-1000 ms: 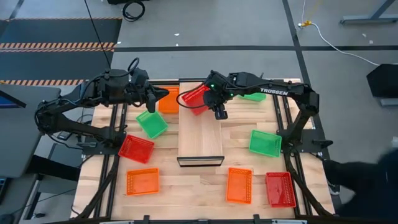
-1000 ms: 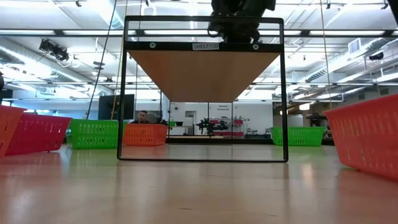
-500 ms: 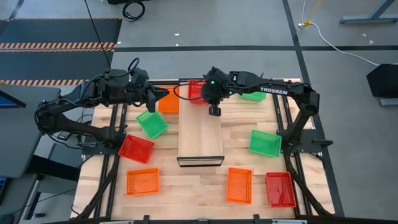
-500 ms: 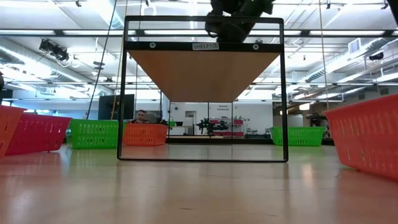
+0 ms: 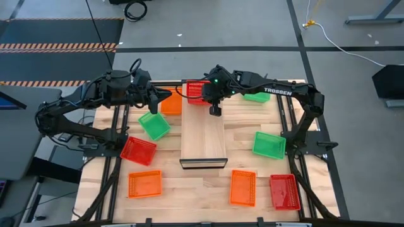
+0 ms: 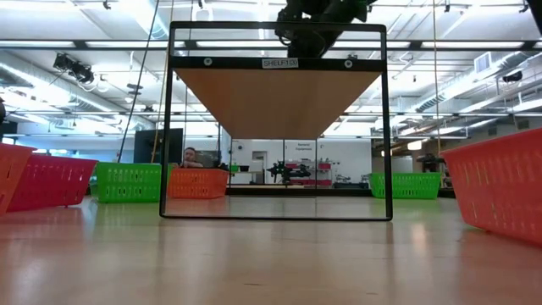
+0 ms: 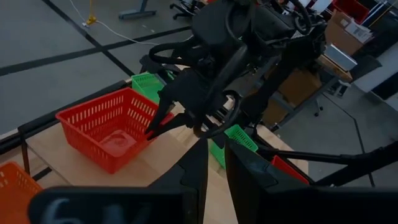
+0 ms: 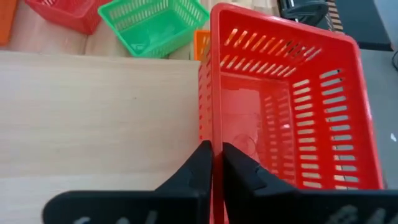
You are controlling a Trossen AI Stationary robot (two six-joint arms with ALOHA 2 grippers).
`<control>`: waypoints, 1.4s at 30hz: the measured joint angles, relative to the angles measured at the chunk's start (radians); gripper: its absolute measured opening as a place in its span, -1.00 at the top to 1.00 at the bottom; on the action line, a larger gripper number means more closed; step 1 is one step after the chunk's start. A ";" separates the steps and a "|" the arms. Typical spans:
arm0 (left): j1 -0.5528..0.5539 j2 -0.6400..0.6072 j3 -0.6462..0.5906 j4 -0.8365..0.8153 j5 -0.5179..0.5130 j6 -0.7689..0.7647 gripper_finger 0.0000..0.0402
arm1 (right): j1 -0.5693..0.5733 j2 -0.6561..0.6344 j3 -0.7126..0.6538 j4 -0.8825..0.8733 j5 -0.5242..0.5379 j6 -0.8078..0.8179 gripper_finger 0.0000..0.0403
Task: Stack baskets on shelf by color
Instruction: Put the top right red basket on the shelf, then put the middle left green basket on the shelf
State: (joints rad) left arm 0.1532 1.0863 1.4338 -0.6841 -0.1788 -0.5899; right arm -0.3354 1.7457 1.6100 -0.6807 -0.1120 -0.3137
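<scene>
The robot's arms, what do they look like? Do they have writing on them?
Both arms are black and jointed, with black cables looping along them. The right arm has white letters reading TROSSEN and a small green light near its wrist. The left arm shows no writing. Each hand has two flat black fingers.

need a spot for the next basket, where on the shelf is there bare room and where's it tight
The shelf is bare from the red basket at its far end down to its dark front edge. That far end is crowded: the right gripper pinches that basket's wall, and the left gripper hangs beside an orange basket just left of it.
</scene>
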 joint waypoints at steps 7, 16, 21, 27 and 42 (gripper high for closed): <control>0.000 0.000 -0.001 0.003 0.000 -0.006 0.69 | -0.005 0.041 0.000 0.002 -0.023 0.009 0.81; 0.000 0.000 -0.001 0.005 0.000 -0.023 0.69 | -0.011 0.051 0.000 0.019 0.004 0.010 0.69; 0.000 0.000 -0.001 0.005 0.000 -0.019 0.69 | -0.025 0.051 0.000 0.021 0.016 -0.007 0.66; 0.000 0.000 -0.001 0.005 0.000 -0.018 0.69 | -0.040 0.051 0.000 0.022 0.018 -0.038 0.65; 0.000 0.000 -0.001 0.005 0.000 -0.016 0.69 | -0.031 0.051 0.074 0.022 0.015 0.008 0.35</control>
State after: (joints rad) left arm 0.1532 1.0863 1.4330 -0.6788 -0.1787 -0.6064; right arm -0.3660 1.7966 1.6842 -0.6590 -0.0967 -0.3060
